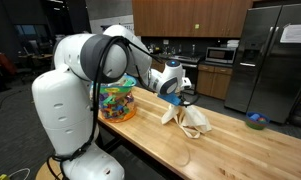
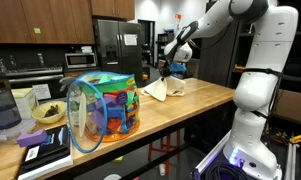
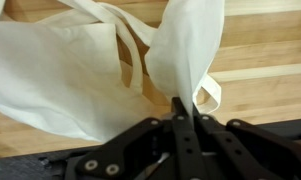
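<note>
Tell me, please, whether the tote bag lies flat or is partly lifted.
Partly lifted: the claw is shut on a fold of the tote bag, holding it in a peak; the rest lies crumpled on the counter.

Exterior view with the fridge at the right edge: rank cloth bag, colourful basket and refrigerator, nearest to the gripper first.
1. cloth bag: pinched in the gripper, hanging just below it.
2. colourful basket: on the counter, toward the picture's left.
3. refrigerator: far background, right.
</note>
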{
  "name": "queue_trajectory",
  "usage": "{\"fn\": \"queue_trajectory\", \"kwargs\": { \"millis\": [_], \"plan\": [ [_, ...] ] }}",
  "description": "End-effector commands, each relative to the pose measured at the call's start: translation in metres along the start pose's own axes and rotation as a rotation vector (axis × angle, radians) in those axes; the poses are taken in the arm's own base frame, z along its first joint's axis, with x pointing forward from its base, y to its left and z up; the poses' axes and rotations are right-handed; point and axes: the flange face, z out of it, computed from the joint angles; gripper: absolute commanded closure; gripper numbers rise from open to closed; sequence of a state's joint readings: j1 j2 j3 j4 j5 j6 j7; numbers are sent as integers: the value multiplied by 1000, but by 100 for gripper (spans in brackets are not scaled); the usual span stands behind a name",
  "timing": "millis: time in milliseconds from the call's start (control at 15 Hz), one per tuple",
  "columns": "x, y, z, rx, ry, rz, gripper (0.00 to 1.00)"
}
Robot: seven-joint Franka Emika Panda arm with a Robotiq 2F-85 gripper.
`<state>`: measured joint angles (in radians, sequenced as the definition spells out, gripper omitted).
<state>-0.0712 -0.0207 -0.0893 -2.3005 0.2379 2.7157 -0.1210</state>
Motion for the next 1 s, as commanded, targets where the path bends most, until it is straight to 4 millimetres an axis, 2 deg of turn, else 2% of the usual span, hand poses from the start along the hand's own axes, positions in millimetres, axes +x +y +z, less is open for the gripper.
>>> {"fn": "queue_trajectory", "kwargs": {
  "millis": [0,200,333,467,667,933],
  "plan": [
    [7,-54,3,117,-12,-123,99],
    [-8,-99,3,258,-73,-220,99],
    [-26,-117,4,345,-137,-275,99],
    [-42,-125,6,427,-213,-333,99],
    [-67,-116,12,521,-361,-424,99],
    [-98,-76,16,563,-601,-467,99]
  ]
}}
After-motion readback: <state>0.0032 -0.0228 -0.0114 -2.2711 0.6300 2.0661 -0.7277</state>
